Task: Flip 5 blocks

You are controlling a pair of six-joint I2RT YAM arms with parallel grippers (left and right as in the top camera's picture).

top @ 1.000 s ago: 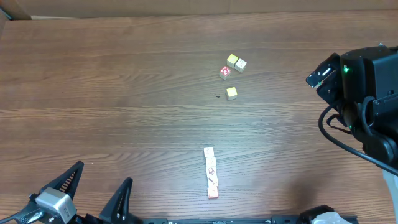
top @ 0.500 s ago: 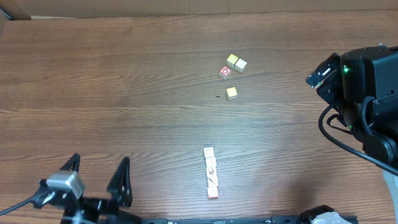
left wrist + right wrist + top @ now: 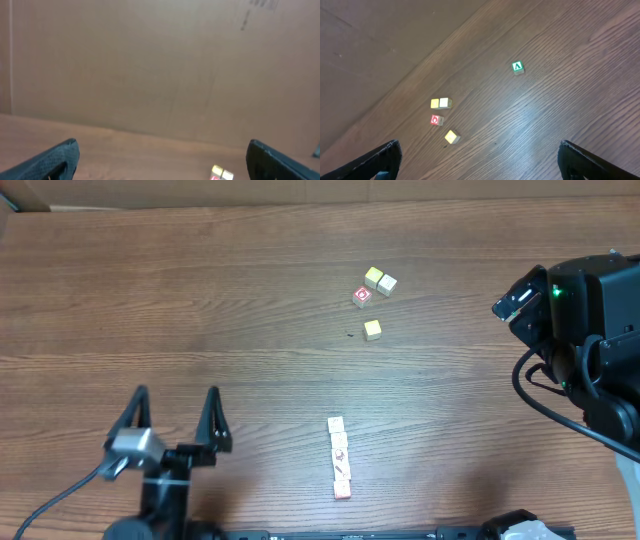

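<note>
Several blocks [image 3: 340, 457], pale cubes with small red and pink marks, lie in a short line near the table's front edge. My left gripper [image 3: 175, 396] stands open and empty well to their left, pointing at the far side. Another cube with a red mark [image 3: 362, 296] lies further back among yellow-topped cubes [image 3: 379, 279]. In the left wrist view, my left gripper [image 3: 164, 167] frames mostly cardboard wall, with the yellow cubes [image 3: 222, 173] at the bottom edge. My right gripper [image 3: 480, 159] is open high above the table's right side, holding nothing.
A single yellow cube [image 3: 372, 329] lies just in front of the far group. A green cube with a dark "A" on a white face lies apart on the table. The right arm [image 3: 585, 330] hangs over the right edge. A cardboard wall [image 3: 160, 65] backs the table.
My left gripper has come up from the front-left edge onto the table and shifted right, still open. The right arm and all cubes have stayed put.
</note>
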